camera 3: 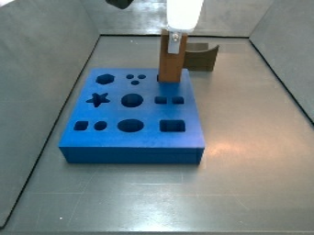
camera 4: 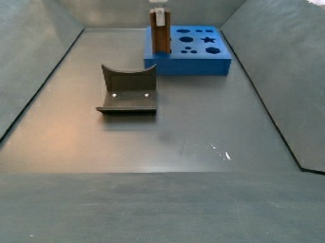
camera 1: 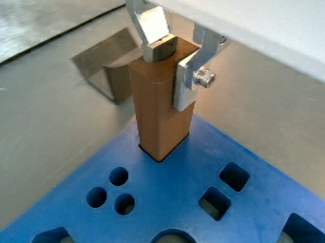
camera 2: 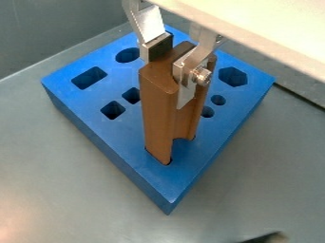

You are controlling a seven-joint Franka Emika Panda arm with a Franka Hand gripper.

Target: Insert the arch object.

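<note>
Gripper (camera 2: 178, 59) clamps arch object (camera 2: 165, 112) upright on blue board (camera 2: 89, 104); grey floor (camera 3: 245, 174).

claw (camera 2: 178, 54) atop arch object (camera 2: 166, 114), upright on board (camera 2: 89, 100) edge

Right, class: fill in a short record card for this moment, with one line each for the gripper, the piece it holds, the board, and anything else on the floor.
gripper: gripper above the board's corner, shut on the arch object's top
held piece: arch object, orange-brown bar, upright, lower end at the board's surface near a corner
board: blue board with shaped cut-outs, flat on the floor
insertion depth: cannot tell
other: olive-brown block with scooped top, apart from the board
</note>
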